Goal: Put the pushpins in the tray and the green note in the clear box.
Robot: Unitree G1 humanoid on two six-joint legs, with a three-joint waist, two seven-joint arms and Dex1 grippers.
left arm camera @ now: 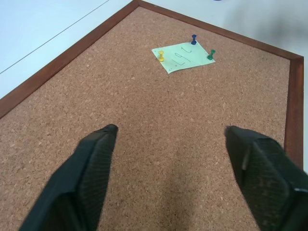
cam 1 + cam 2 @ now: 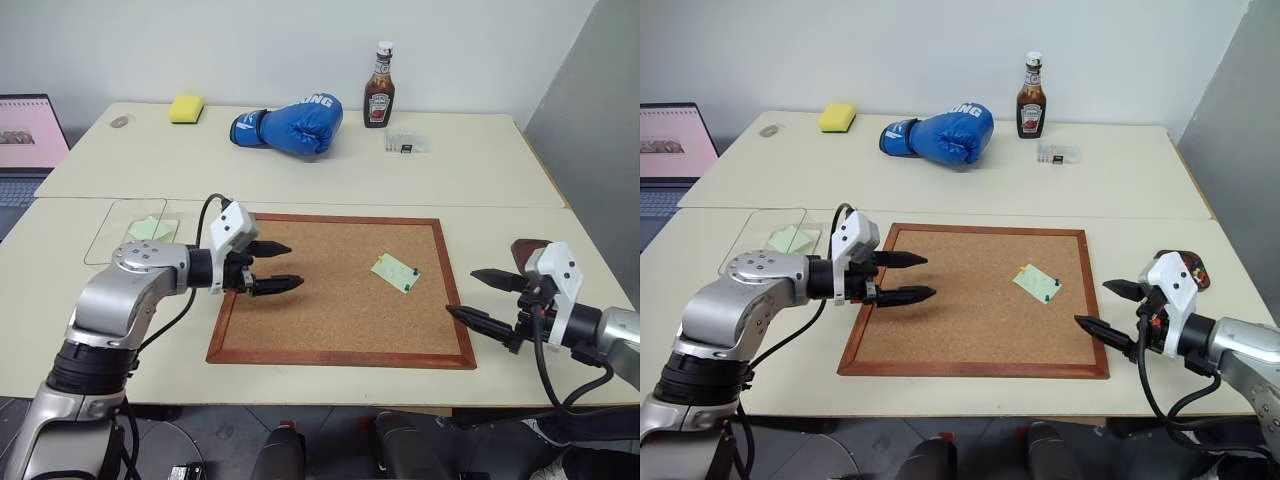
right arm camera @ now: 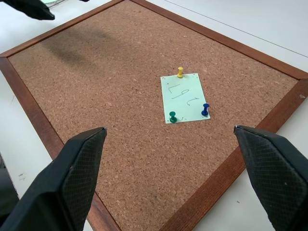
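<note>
The green note lies on the right half of the cork board, held by three pushpins: yellow, green and dark blue. My left gripper hovers open over the board's left part, pointing toward the note, with nothing between its fingers. My right gripper is open and empty just off the board's right edge. The tray sits behind it with some coloured pins inside. The clear box stands left of the board with a pale green slip in it.
On the far table are a blue boxing glove, a ketchup bottle, a yellow sponge and a small clear packet. A laptop sits at the far left. A wall stands close on the right.
</note>
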